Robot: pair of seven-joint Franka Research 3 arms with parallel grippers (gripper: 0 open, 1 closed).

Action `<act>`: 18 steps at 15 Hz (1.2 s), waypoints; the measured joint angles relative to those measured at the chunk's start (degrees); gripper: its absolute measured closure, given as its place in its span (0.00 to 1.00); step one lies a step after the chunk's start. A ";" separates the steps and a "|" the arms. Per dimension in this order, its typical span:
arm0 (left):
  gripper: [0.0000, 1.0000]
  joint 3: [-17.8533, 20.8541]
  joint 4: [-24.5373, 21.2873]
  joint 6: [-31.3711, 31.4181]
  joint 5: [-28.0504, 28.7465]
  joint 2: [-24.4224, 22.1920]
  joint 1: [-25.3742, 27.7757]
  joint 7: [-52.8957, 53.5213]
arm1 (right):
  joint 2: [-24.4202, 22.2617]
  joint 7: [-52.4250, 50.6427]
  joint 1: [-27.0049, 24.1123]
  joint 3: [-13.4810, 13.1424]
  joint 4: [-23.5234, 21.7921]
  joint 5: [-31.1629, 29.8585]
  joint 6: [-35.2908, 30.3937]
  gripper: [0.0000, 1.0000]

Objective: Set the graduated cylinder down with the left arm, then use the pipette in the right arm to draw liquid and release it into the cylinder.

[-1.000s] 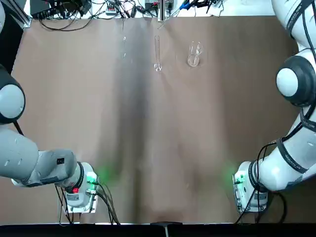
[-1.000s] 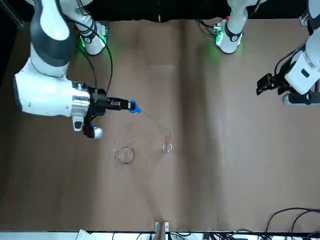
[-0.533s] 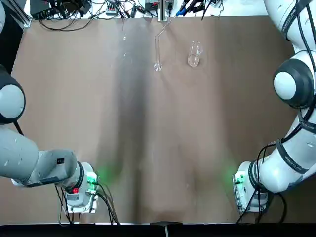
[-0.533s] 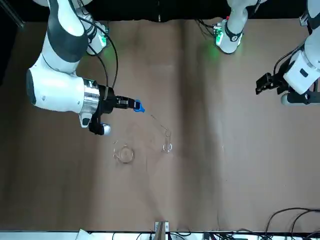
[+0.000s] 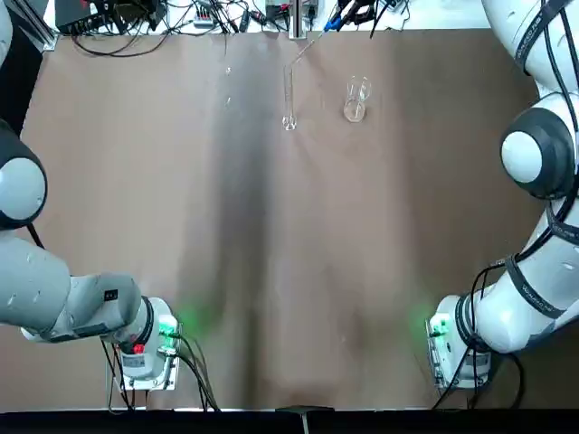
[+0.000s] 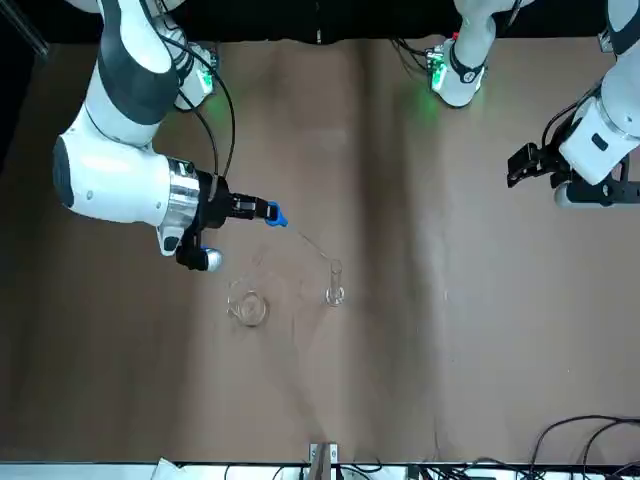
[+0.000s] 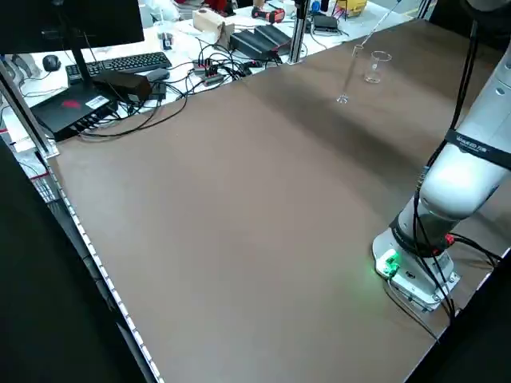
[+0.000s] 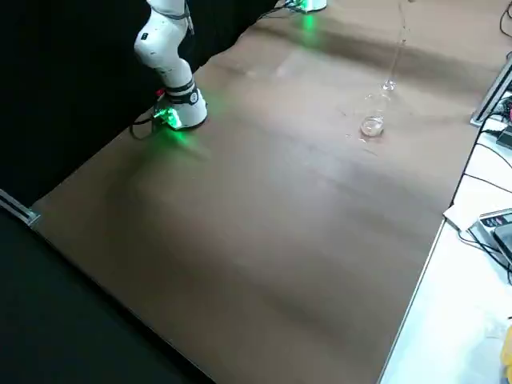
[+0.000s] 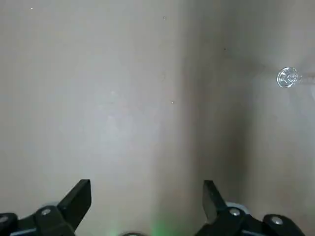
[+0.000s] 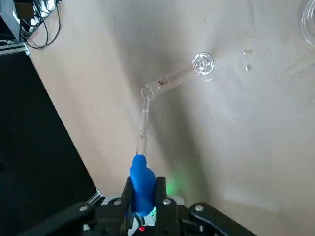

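The graduated cylinder [image 6: 335, 283] stands upright on the brown table [image 6: 400, 380], also in the top view as the cylinder [image 5: 289, 96]. My right gripper [image 6: 258, 210] is shut on the blue bulb of the pipette [image 6: 277, 215]. The pipette's stem [image 10: 143, 123] slants down, with its tip at the cylinder's mouth [image 10: 146, 92]. My left gripper [image 9: 146, 196] is open and holds nothing; it hangs well away from the cylinder [image 9: 287, 77], as the left gripper [image 6: 522, 168] near the table's side.
A short clear beaker [image 6: 248, 307] stands beside the cylinder, on the right arm's side. Cables and gear [image 5: 181, 14] lie past the table's far edge. A keyboard and boxes [image 7: 120, 68] sit on a bench off the left side.
My right gripper has carried the pipette a little toward the cylinder, and the stem now slants more steeply to its mouth. The left gripper has shifted slightly.
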 joint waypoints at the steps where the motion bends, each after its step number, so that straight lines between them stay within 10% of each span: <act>1: 0.00 0.00 0.00 0.00 0.01 0.00 0.00 0.00 | 0.00 0.01 0.05 0.00 0.00 -0.23 0.00 0.81; 18: 0.00 0.00 0.00 -0.29 0.02 0.00 0.06 0.00 | 0.14 0.22 1.74 0.01 -0.01 -2.11 1.85 0.81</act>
